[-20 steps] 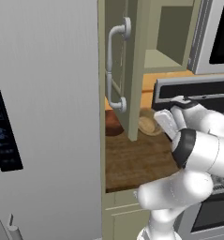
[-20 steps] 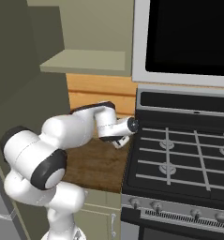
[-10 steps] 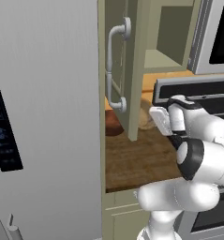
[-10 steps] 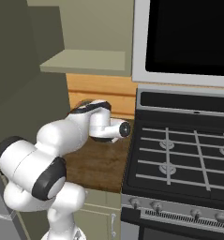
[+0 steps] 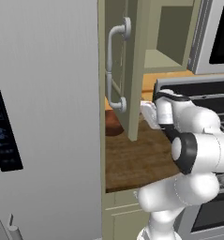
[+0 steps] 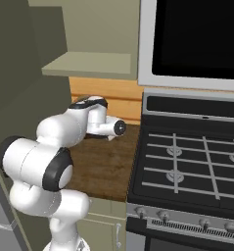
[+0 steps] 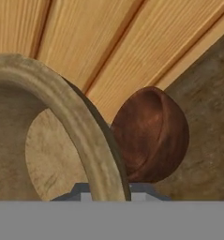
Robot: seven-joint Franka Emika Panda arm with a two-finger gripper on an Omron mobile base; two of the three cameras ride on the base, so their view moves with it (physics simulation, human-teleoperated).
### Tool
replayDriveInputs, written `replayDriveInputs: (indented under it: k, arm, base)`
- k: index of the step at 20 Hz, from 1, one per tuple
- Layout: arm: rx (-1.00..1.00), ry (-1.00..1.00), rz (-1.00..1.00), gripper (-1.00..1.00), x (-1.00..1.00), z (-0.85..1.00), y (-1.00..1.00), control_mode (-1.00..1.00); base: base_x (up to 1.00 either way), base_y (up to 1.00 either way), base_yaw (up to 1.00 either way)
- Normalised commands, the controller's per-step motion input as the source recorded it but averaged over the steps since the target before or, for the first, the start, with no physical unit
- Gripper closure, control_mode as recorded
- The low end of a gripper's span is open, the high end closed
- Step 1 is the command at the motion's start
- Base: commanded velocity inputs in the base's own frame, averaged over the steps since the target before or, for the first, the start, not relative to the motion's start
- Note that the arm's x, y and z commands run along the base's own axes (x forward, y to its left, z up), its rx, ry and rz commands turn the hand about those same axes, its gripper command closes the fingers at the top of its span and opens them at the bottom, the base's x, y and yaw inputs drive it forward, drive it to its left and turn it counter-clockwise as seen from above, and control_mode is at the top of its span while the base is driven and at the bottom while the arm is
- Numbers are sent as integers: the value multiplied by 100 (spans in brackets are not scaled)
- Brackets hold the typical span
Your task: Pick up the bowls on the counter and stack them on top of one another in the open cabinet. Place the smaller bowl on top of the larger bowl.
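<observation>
Jaws clamped on thick matte rim of tan larger bowl [image 7: 62, 117]; glossy reddish-brown smaller bowl [image 7: 151, 136] beyond, on wood-plank counter [image 7: 202, 117].

No readable text anywhere.

Big grey fridge [image 5: 43, 117] on the left with a dark control panel [image 5: 3, 129] on its door. Black gas stove [image 6: 187, 162] well right of the fridge, grates [image 6: 192, 159] on top, knobs [image 6: 182, 218] along its front. Dark-glass microwave [image 6: 197, 39] right above the stove.
</observation>
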Motion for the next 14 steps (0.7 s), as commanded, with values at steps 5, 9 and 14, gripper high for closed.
replayDriveInputs:
  k: [5, 9, 14]
  arm:
    - [-5, -1, -3, 100, 29, 0, 53, -100]
    - [-5, 0, -2, 100, 33, 0, 50, -100]
    - [0, 0, 0, 100, 23, -22, 6, -100]
  base:
    - [0, 0, 0]
    - [0, 0, 0]
    - [0, 0, 0]
